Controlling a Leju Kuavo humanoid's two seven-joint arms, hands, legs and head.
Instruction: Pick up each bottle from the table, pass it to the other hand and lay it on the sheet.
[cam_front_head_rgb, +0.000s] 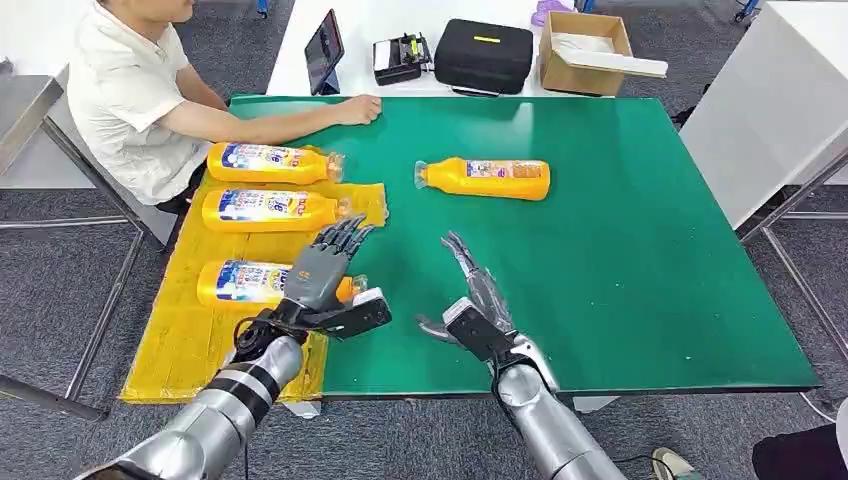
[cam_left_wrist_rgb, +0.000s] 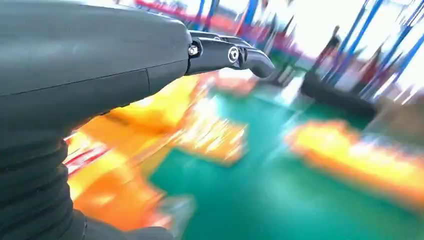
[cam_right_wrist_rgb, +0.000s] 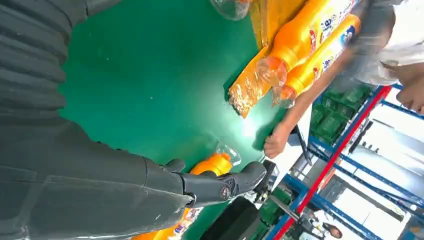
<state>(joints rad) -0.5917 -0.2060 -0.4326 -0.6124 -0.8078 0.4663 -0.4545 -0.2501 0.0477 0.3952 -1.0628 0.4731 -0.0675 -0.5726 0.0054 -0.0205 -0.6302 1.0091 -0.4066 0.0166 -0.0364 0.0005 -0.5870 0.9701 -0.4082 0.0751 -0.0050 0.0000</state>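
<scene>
Three glossy orange plastic bottles (cam_front_head_rgb: 272, 208) are laid on the crinkled yellow sheet (cam_front_head_rgb: 190, 340); a fourth bottle (cam_front_head_rgb: 487, 178) is seen beyond it on the green table (cam_front_head_rgb: 640, 260). Left hand (cam_front_head_rgb: 322, 272) and right hand (cam_front_head_rgb: 478, 290) are held empty, fingers (cam_front_head_rgb: 345, 236) seemingly apart.

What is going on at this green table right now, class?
A humanoid robot is moving orange bottles onto a yellow sheet at the table's left edge. Three bottles already lie on the sheet. A fourth bottle lies on its side on the green table, untouched. The left hand hovers open over the nearest sheet bottle; the right hand is open above the table, holding nothing. A person sits at the far left corner, one fist resting on the table.
</scene>
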